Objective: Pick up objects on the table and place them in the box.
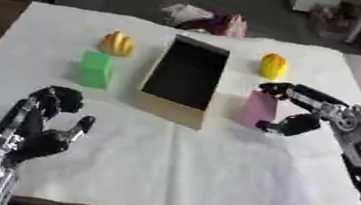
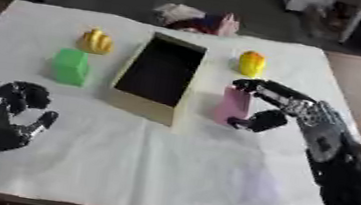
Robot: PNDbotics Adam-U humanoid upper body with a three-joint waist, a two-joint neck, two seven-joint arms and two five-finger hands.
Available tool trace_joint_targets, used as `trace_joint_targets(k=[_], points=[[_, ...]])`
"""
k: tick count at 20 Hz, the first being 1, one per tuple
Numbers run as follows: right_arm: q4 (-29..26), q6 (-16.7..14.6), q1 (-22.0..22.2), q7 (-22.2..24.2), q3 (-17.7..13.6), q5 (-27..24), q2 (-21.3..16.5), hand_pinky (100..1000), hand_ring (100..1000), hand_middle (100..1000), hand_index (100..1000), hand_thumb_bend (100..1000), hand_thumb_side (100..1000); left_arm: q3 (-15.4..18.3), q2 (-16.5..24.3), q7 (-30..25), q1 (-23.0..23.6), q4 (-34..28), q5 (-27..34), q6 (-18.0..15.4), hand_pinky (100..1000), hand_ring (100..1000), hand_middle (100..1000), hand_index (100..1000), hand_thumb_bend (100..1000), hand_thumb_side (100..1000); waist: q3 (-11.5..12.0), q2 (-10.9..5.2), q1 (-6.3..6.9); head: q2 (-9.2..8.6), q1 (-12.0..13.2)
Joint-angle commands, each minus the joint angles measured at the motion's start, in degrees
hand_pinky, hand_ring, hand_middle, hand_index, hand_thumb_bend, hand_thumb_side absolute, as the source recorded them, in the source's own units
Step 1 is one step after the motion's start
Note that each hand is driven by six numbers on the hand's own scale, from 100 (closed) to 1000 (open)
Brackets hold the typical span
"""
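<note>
Pink block [image 1: 258, 109] stands upright between right hand's [image 1: 311, 110] curled fingers and thumb, box [image 1: 186, 79] just beyond the fingertips; left hand [image 1: 44, 123] idle, half-curled.

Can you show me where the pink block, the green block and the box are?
pink block [image 1: 256, 110], left eye view, on its front face beside the fingers.
green block [image 1: 96, 69], left eye view, middle of its front face.
box [image 1: 172, 109], left eye view, on its near outer wall.

box [image 1: 183, 80] centre, block [image 1: 258, 110] just right
</note>
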Motion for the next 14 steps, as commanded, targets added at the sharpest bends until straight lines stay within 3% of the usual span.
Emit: trace_joint_targets(k=[1,5,7,9,10,12,14], points=[[1.2,0.5,-1.6,-1.3,-1.1,1.7,0.5,896,912,877,982,416,394,-0.2,0.4,-0.2,-0.4,-0.5,0.2,-0.1,738,675,625,691,436,100,0.1,-0.77,0.22,0.27,-0.2],[3.1,1.3,-1.8,-3.6,-1.9,4.0,1.4,853,839,833,961,370,377,-0.2,0.3,-0.2,-0.4,-0.5,0.3,-0.1,738,675,625,691,435,100,0.3,-0.75,0.28,0.27,-0.3],[3.4,1.6,-1.8,-5.2,-2.3,4.9,1.5,809,772,763,924,335,353,-0.2,0.3,-0.2,-0.3,-0.5,0.3,-0.1,738,675,625,691,435,100,0.3,-0.75,0.24,0.27,-0.3],[3.0,2.0,-1.8,-7.3,-3.0,5.4,1.5,759,670,635,860,246,334,-0.2,0.3,-0.1,-0.3,-0.5,0.3,-0.1,738,674,625,691,436,100,0.3,-0.77,0.17,0.27,-0.2],[2.5,2.3,-1.9,-8.3,-3.5,5.4,1.4,742,627,579,823,254,295,-0.2,0.3,-0.1,-0.3,-0.5,0.3,-0.1,738,674,625,691,435,100,0.3,-0.78,0.14,0.27,-0.2],[1.0,3.0,-2.0,-10.3,-4.6,4.7,1.2,723,583,500,752,216,269,-0.1,0.3,-0.1,-0.3,-0.5,0.3,-0.1,738,674,625,691,435,100,0.3,-0.8,0.09,0.27,-0.1],[-0.4,3.4,-2.3,-12.1,-5.0,3.5,1.0,720,576,484,740,201,263,-0.2,0.3,-0.1,-0.3,-0.5,0.3,-0.1,738,674,625,691,435,100,0.3,-0.83,0.04,0.27,-0.1]])
